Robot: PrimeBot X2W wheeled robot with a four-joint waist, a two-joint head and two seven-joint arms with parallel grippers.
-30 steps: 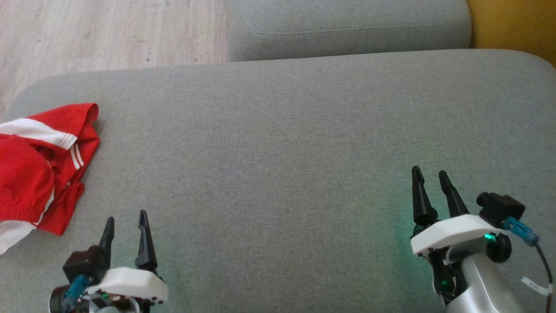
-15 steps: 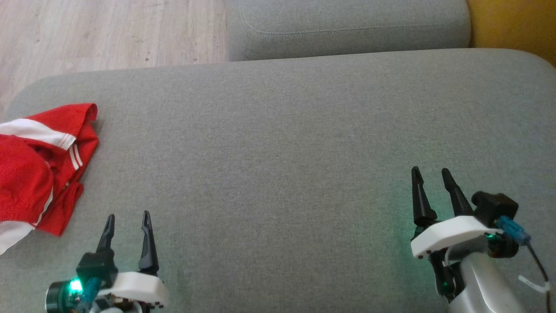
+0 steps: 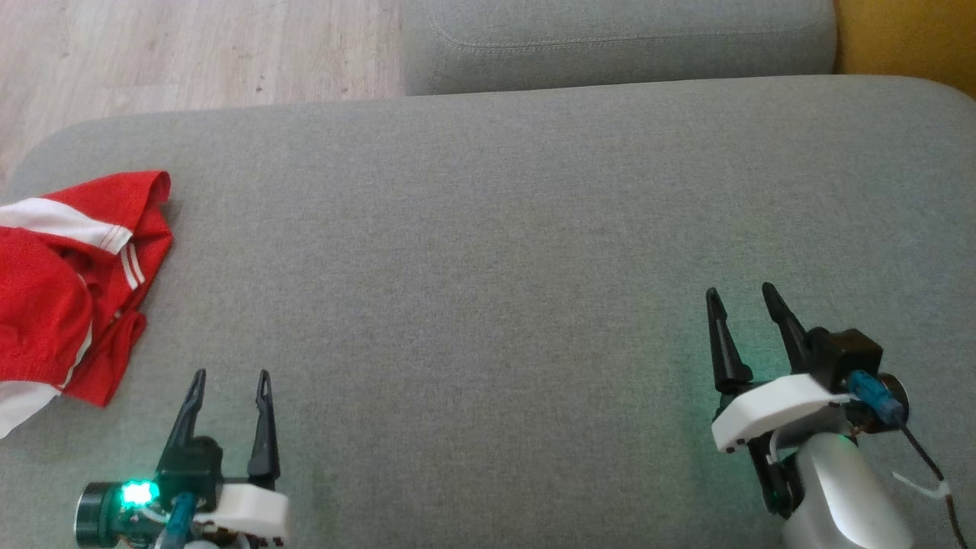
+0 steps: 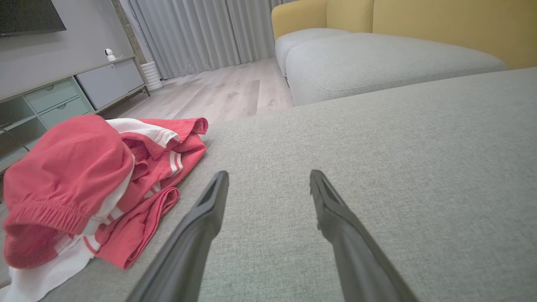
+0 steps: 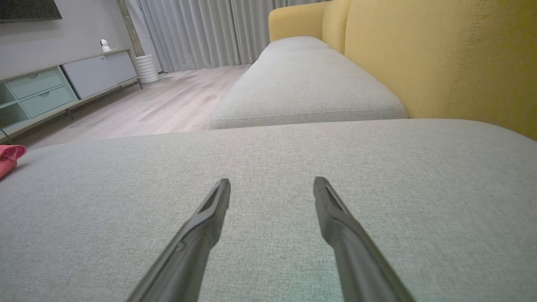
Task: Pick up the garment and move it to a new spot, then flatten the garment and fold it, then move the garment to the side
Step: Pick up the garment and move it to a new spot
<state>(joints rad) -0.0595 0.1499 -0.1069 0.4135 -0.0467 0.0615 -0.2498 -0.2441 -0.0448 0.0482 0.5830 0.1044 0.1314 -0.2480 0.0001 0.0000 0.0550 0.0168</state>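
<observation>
The garment point(image 3: 69, 290) is a crumpled pair of red shorts with white striped panels, heaped at the left edge of the grey cushion point(image 3: 488, 252). In the left wrist view the garment point(image 4: 92, 184) lies just left of the fingers. My left gripper point(image 3: 232, 379) hovers open near the front left, a short way right of the heap, nothing between its fingers. At the front right my right gripper point(image 3: 741, 295) stands open and empty over bare cushion. A small corner of the garment point(image 5: 10, 157) peeks in at the far left of the right wrist view.
A second grey cushion point(image 3: 610, 38) lies beyond the far edge, with a yellow sofa back point(image 5: 440, 58) to the right. Wooden floor point(image 3: 191, 53) shows past the far left. A low cabinet point(image 4: 71, 92) and curtains point(image 4: 201, 33) stand across the room.
The head camera has shifted slightly. My left gripper has turned so that its fingers point more straight up the view; the right gripper has edged a little left. The garment lies as before.
</observation>
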